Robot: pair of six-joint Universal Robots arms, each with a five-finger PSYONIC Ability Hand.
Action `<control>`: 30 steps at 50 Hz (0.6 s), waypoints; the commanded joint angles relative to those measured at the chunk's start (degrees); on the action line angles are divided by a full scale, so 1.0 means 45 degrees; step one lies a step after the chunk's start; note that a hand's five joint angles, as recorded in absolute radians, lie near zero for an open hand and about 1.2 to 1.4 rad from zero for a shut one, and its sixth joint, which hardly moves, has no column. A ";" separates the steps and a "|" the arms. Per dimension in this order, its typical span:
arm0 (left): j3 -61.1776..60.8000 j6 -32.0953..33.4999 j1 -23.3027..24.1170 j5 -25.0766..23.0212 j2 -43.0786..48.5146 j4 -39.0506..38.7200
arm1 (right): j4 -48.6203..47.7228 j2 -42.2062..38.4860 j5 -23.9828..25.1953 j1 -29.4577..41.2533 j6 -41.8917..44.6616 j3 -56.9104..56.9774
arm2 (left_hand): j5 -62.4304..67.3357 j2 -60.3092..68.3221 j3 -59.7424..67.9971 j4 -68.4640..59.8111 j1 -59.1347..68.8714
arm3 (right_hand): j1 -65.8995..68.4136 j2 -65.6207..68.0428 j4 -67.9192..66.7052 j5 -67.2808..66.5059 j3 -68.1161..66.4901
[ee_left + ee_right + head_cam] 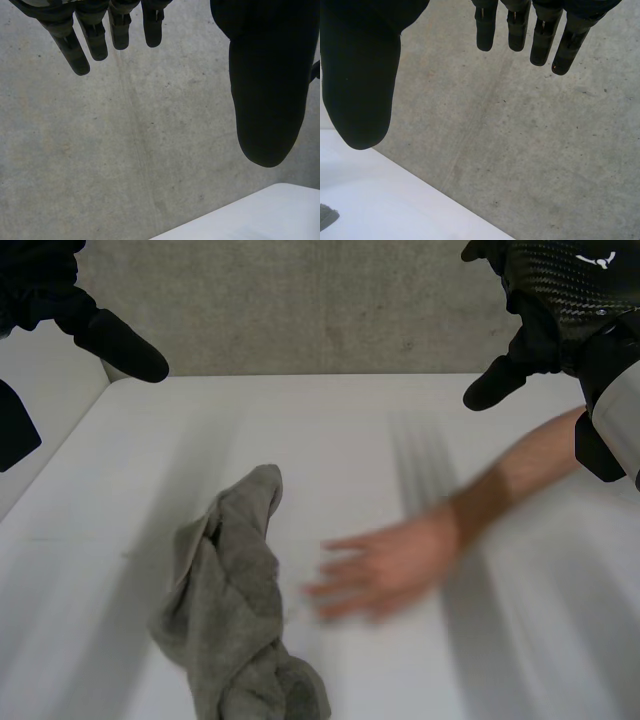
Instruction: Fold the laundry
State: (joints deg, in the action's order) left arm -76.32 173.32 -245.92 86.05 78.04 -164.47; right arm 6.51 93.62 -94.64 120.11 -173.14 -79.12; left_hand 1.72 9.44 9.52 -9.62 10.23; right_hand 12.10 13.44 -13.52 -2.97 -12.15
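- Cloth [235,610], grey and crumpled, lies in a bunched heap on the white table [420,420], left of the middle and toward the near edge in the head view.
- Left hand [50,295] hangs above the table's far left corner, its fingers [75,45] straight and apart from the thumb, holding nothing.
- Right hand [560,290] hangs above the far right side, its fingers [540,40] straight too, and empty.
- Person's hand [385,565], blurred, is spread over the table just beside the cloth, its forearm [520,475] coming in from the right below the right hand.
- Concrete wall [300,310] stands behind the table.
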 commanded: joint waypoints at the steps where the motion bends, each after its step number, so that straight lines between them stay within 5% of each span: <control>1: -0.0012 0.0020 0.0000 -0.0001 0.0020 -0.0052 | -0.0020 -0.0061 0.0094 0.0048 0.0000 -0.0016 | -0.0372 0.0134 0.0117 -0.0095 -0.0040 | -0.0467 -0.0765 0.0783 0.0660 0.0479; 16: -0.0480 0.0703 0.0000 -0.0508 0.0801 -0.1771 | -0.0254 -0.1445 0.0775 0.0087 0.0195 0.0140 | -0.0036 0.0470 0.0453 -0.0432 0.0296 | -0.0467 -0.0765 0.0783 0.0660 0.0479; 30: -0.0344 0.4473 -0.0371 -0.1172 0.3790 -0.1419 | 0.0156 -0.4476 0.2789 0.0107 0.0449 0.0551 | 0.0114 0.0620 0.0603 -0.0581 0.0446 | -0.0467 -0.0765 0.0783 0.0660 0.0479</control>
State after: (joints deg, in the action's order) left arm -78.18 188.49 -246.93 80.68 90.62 -172.53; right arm 6.62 78.37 -84.53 120.55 -172.02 -76.90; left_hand 1.72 10.19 10.16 -10.04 10.25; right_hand 12.10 13.44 -13.52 -2.96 -12.15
